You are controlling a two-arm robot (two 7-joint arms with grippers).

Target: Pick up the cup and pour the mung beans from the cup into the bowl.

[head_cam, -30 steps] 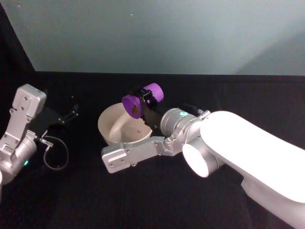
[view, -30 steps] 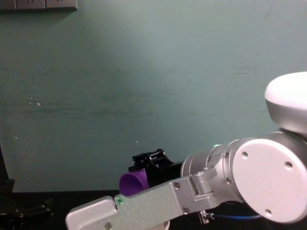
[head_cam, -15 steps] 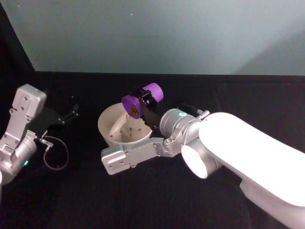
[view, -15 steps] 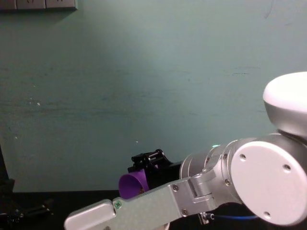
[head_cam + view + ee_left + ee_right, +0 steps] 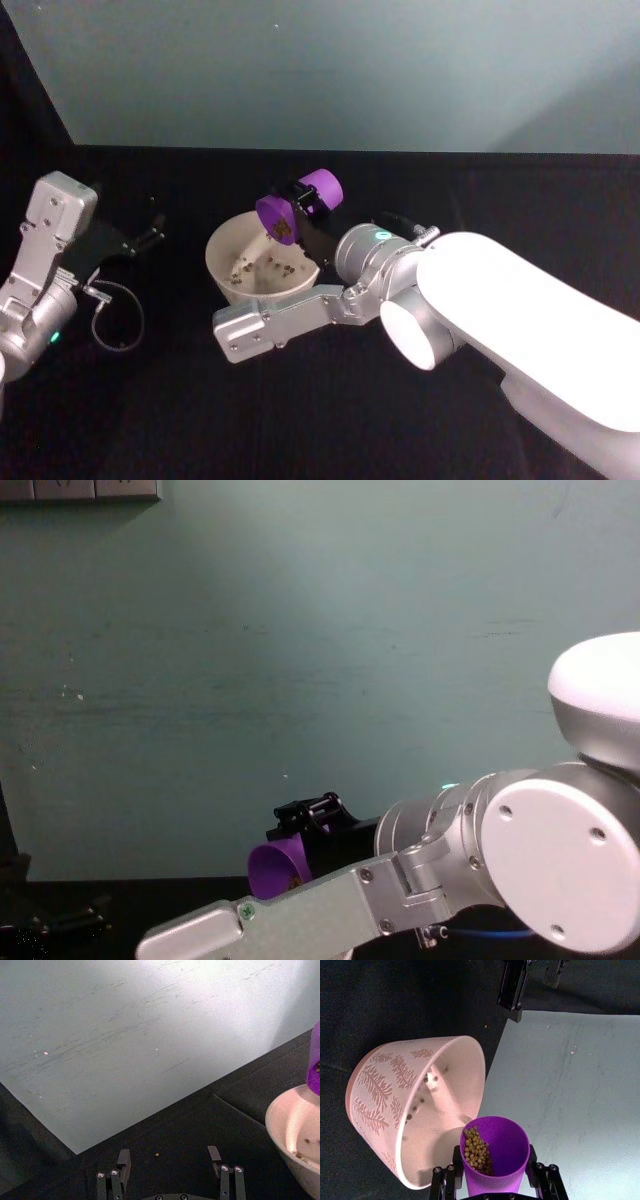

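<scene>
1. My right gripper [image 5: 303, 203] is clamped on the cup [image 5: 322, 187], one black finger pressed to each side of its purple wall. In the right wrist view the gripper [image 5: 495, 1182] takes the cup [image 5: 495, 1152] around its middle, and the open mouth faces toward my wrist camera.
2. I hold the cup lifted and tipped over on its side, mouth pointing left and down, above the far right part of the bowl's rim. From the chest camera the cup [image 5: 275, 865] shows its purple mouth just past my forearm link.
3. A clump of mung beans [image 5: 476, 1149] lies heaped along the low side of the cup, right up to its lip.
4. The bowl [image 5: 225, 262] stands on the black table [image 5: 300, 420] near the middle of the scene, just beyond my right forearm. More loose beans [image 5: 265, 265] are scattered over its pale inner floor.
5. In the right wrist view the bowl's outer wall [image 5: 375, 1085] carries a brown leaf pattern.
6. My left gripper [image 5: 150, 235] is parked well to the left of the bowl, above the table, holding nothing. Its wrist camera shows the gripper [image 5: 169, 1160] with fingers spread wide apart.
7. That same view catches the bowl's edge [image 5: 285, 1130] with the cup [image 5: 315, 1060] above it, and one stray bean [image 5: 157, 1154] on the table between my left fingers.
8. A pale green wall [image 5: 300, 630] stands at the table's far edge.
</scene>
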